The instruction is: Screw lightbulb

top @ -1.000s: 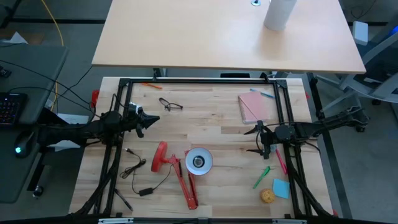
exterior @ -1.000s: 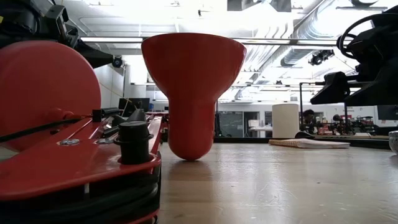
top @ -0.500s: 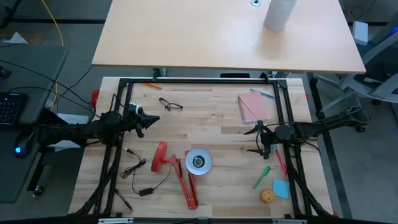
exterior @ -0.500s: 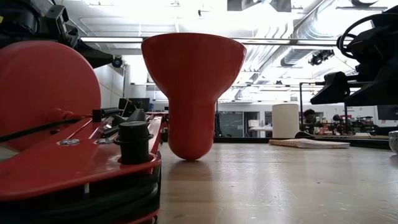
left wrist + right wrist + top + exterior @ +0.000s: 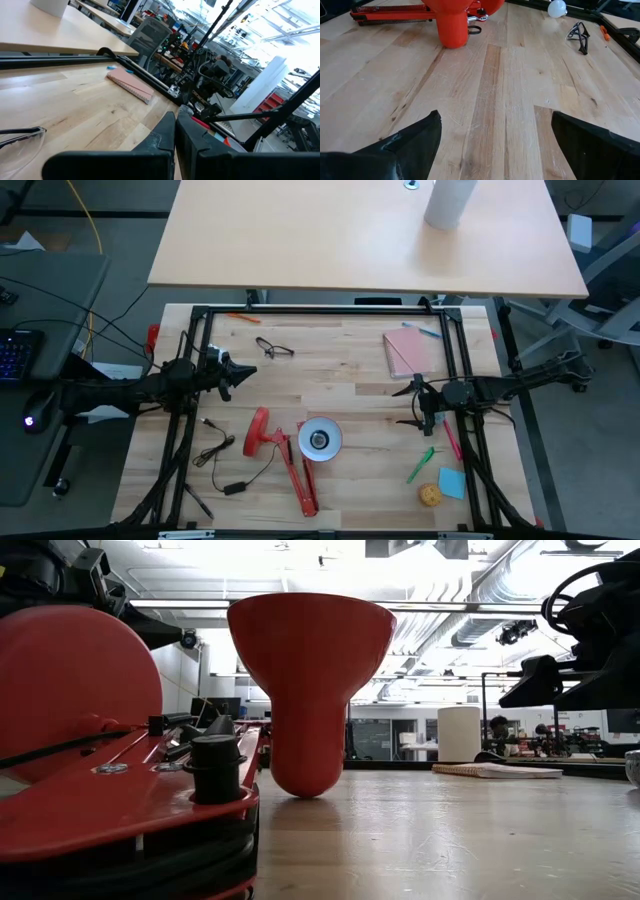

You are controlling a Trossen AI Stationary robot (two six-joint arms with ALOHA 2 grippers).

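The lightbulb (image 5: 557,7), small and white, lies on the table by the far-left frame rail. In the high view it is a white spot (image 5: 213,354) beside my left arm. The red lamp lies at mid-table: round base (image 5: 260,432), arm (image 5: 300,480), and shade (image 5: 320,440) resting on its narrow end (image 5: 305,785) with the white inside facing up. My left gripper (image 5: 238,370) (image 5: 175,137) is shut and empty, above the table right of the bulb. My right gripper (image 5: 417,406) (image 5: 495,145) is open and empty, right of the lamp.
Glasses (image 5: 275,348) lie at the far left-centre. A pink notebook (image 5: 410,352) lies at the far right. A green pen (image 5: 420,464), a blue note (image 5: 451,482) and a small round lump (image 5: 430,496) lie near right. A black cord (image 5: 225,465) trails left of the lamp. Black frame rails (image 5: 330,310) edge the table.
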